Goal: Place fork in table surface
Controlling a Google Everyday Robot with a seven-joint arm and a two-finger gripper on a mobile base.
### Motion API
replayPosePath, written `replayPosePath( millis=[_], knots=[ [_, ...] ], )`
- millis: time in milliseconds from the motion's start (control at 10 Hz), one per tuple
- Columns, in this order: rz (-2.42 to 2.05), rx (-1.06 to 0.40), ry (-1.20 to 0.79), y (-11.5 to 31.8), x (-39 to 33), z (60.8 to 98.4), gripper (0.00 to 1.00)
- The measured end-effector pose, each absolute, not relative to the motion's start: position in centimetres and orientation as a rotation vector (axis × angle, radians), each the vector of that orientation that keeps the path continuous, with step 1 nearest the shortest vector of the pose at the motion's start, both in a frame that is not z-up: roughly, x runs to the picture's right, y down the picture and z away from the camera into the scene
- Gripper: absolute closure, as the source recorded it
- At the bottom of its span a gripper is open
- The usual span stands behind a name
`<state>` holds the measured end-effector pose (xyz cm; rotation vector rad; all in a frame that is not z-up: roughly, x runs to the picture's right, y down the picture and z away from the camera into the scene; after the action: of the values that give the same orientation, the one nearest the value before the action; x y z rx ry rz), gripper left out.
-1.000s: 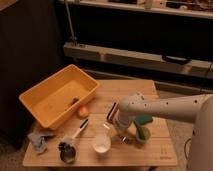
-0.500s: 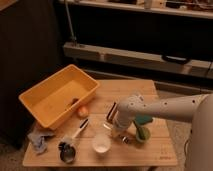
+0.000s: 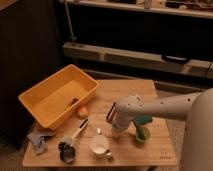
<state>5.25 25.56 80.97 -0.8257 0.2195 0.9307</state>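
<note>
Changes since the earlier picture: we see the jaws, formerly apart, now drawn together. The arm has barely shifted, and most other things lie where they were, but the shiny metal things by the cup have moved.

1. Gripper (image 3: 116,129): it points down at the front middle of the table (image 3: 127,90), with its tip at or just over the wood. The jaws are together. We cannot tell whether anything is pinched between them.
2. Arm (image 3: 165,106): white, reaching in from the right edge, bent down at the wrist.
3. Fork (image 3: 98,131): we make out only a slim bright glint on the tabletop. It is just left of the gripper's tip and just behind the cup (image 3: 99,146). We cannot tell whether it touches the jaws.
4. Cup: white, upright, near the front edge, left of the gripper.
5. Utensil (image 3: 75,136): it has a black-and-white handle and lies slantwise left of the cup, with its dark round head toward the front.
6. Bin (image 3: 52,102): yellow, on the left rear part of the table, with a small dark thing inside.
7. Orange ball (image 3: 82,111): just beside the middle of the bin's right long side.
8. Cloth (image 3: 40,140): grey-blue and crumpled, at the front left corner.
9. Green thing (image 3: 141,132): just right of the gripper, under the arm.
</note>
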Motion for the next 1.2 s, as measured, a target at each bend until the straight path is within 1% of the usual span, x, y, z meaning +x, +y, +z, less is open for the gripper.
replayPosePath(
  millis=[200,300,500,700,800,900,1000,1200],
  knots=[
    [0.925,-0.832,0.236,25.6,5.1,80.9,0.98],
    [0.922,-0.833,0.237,25.6,5.2,80.8,0.90],
    [0.942,-0.831,0.247,25.5,5.3,80.6,0.69],
    [1.057,-0.808,0.284,23.8,3.9,79.0,0.48],
    [1.087,-0.798,0.303,23.0,3.1,78.0,0.40],
    [1.136,-0.778,0.336,22.0,2.3,76.5,0.27],
    [1.164,-0.770,0.355,21.7,2.0,75.7,0.22],
    [1.240,-0.771,0.401,22.1,1.6,74.0,0.20]
  ],
)
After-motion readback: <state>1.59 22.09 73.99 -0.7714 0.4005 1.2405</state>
